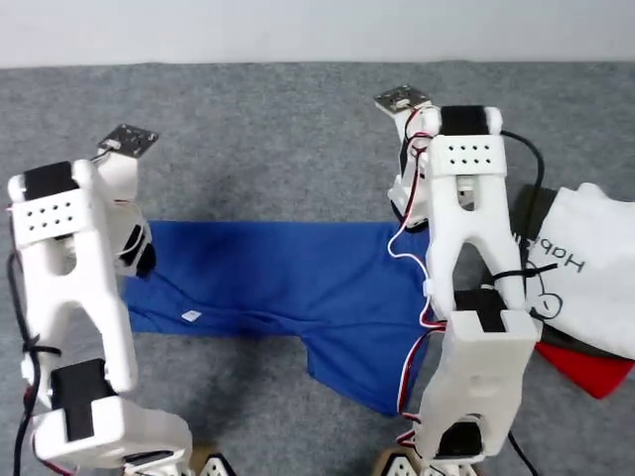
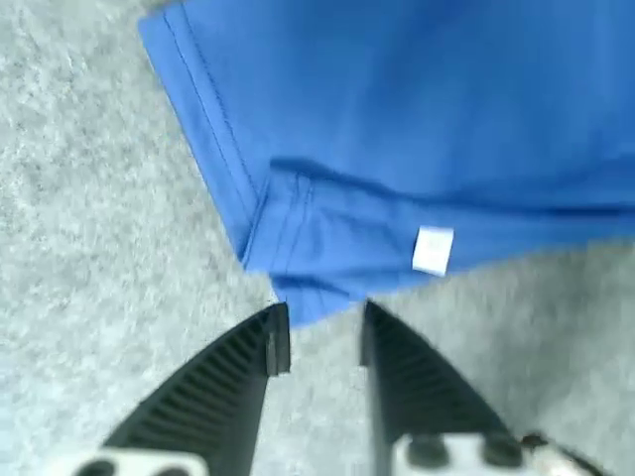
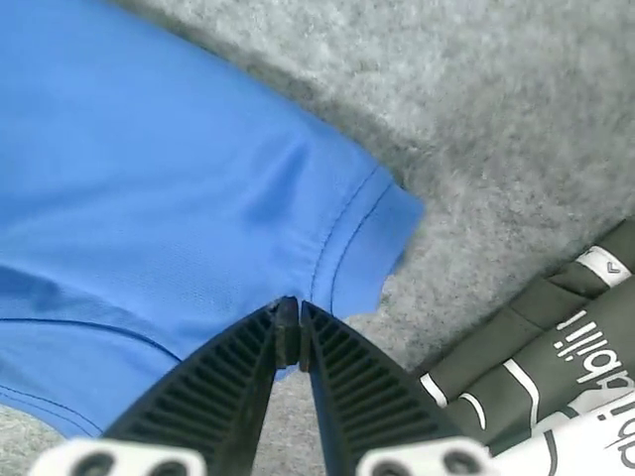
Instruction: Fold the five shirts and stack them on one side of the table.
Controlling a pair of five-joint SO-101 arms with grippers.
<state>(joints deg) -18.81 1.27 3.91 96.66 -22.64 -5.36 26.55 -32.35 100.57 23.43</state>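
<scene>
A blue shirt [image 1: 288, 278] lies spread across the grey table, one sleeve pointing toward the near edge. My left gripper [image 1: 139, 253] is at the shirt's left end. In the left wrist view it [image 2: 322, 332] stands open just off the hem of the shirt [image 2: 446, 119], near a small white label [image 2: 433, 250]. My right gripper [image 1: 407, 210] is at the shirt's far right corner. The right wrist view shows its fingertips [image 3: 294, 327] pressed together above the edge of the blue cloth [image 3: 149, 178].
A pile of other shirts lies at the right edge of the table: a white one [image 1: 585, 268] on top, a dark olive one [image 3: 536, 337] and a red one [image 1: 590, 369] beneath. Grey carpet-like cloth [image 1: 278, 129] covers the table.
</scene>
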